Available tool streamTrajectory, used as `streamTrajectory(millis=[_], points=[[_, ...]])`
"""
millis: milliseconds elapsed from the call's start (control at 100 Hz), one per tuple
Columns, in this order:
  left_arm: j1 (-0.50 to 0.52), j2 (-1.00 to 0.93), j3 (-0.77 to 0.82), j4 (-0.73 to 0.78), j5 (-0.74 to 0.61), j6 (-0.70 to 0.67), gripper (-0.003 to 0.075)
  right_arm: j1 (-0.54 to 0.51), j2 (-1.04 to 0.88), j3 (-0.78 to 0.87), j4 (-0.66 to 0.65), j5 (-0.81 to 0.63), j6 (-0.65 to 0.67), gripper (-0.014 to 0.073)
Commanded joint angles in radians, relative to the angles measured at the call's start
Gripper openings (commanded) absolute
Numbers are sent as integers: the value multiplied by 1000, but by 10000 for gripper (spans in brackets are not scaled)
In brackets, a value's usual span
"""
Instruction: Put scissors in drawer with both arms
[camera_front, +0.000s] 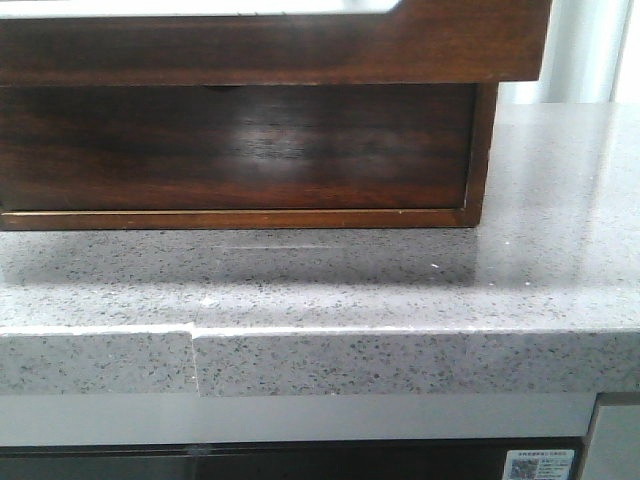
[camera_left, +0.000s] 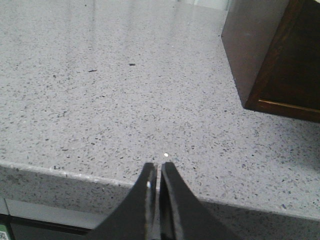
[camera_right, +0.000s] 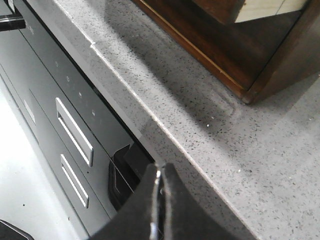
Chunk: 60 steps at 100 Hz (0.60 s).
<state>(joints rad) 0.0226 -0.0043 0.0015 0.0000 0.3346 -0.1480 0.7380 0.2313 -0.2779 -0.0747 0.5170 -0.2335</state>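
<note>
Ahead of our left gripper (camera_left: 156, 172), its black fingers pressed together on nothing, the dark brown glossy wooden drawer (camera_left: 280, 55) sits on the speckled grey stone countertop (camera_left: 110, 100). Our right gripper (camera_right: 159, 175) is likewise closed and empty above the counter's edge; we see no scissors.

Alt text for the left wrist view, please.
The left gripper, fingers closed together and empty, is poised over the edge of a speckled grey countertop. A corner of a dark brown wooden cabinet stands on the counter beyond it; no scissors are visible.
</note>
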Motion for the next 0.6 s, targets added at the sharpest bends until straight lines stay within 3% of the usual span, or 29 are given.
streamTrajectory(millis=[0,330,590], points=[[1,-29,20,-7,-45,1,-22,0,5,-24,-7,-67,-2,-61],[1,-29,20,-7,-45,1,-22,0,1,8,-38,-90,-2,-61],[1,-29,20,-7,-45,1,-22,-92,-1,144,-96,-501,-2,-61]])
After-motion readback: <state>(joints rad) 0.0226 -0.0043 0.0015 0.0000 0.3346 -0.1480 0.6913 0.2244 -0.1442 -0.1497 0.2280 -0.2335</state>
